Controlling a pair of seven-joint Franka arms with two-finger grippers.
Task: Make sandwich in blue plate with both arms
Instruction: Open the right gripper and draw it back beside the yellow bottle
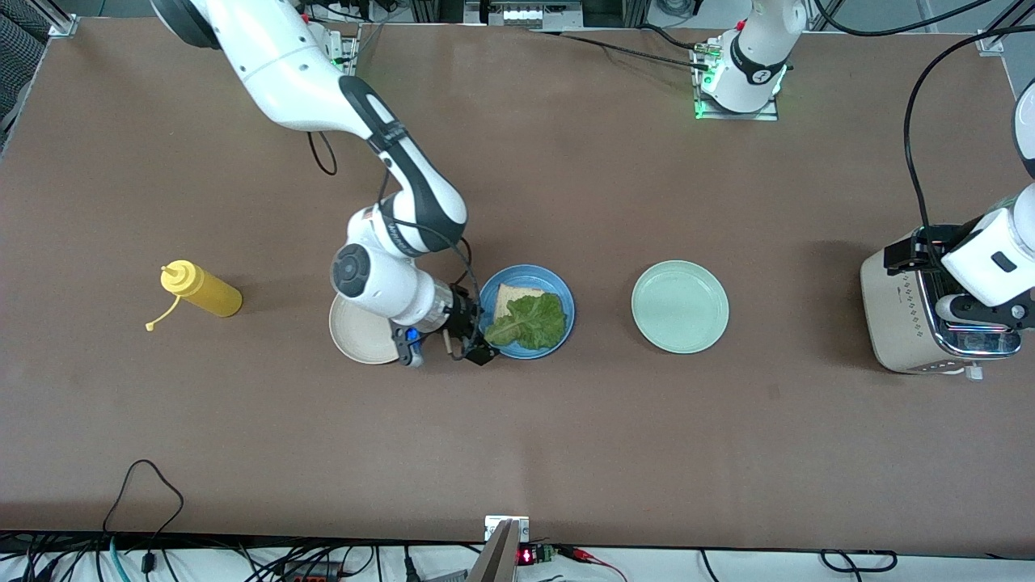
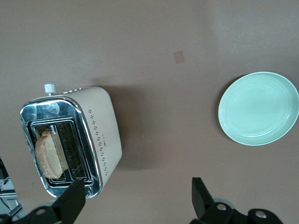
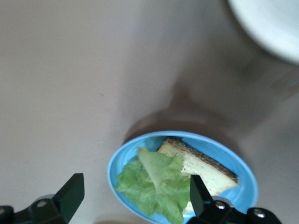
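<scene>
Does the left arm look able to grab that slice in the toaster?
Probably yes: the left claw hangs open right over the toaster, and the bread slice stands up in its slot with nothing covering it.

I'm looking at a robotics lab set up as a mock kitchen. Two white arms are bolted to metal base plates [image 1: 737,109] at the edge of a broad brown desk [image 1: 566,436], with black cables [image 1: 145,493] trailing along its edges and aluminium framing at the corners. The props are kitchen ones: a toaster [image 1: 918,323], a yellow squeeze bottle [image 1: 202,291] and three plain plates, laid out well apart in a row.
</scene>
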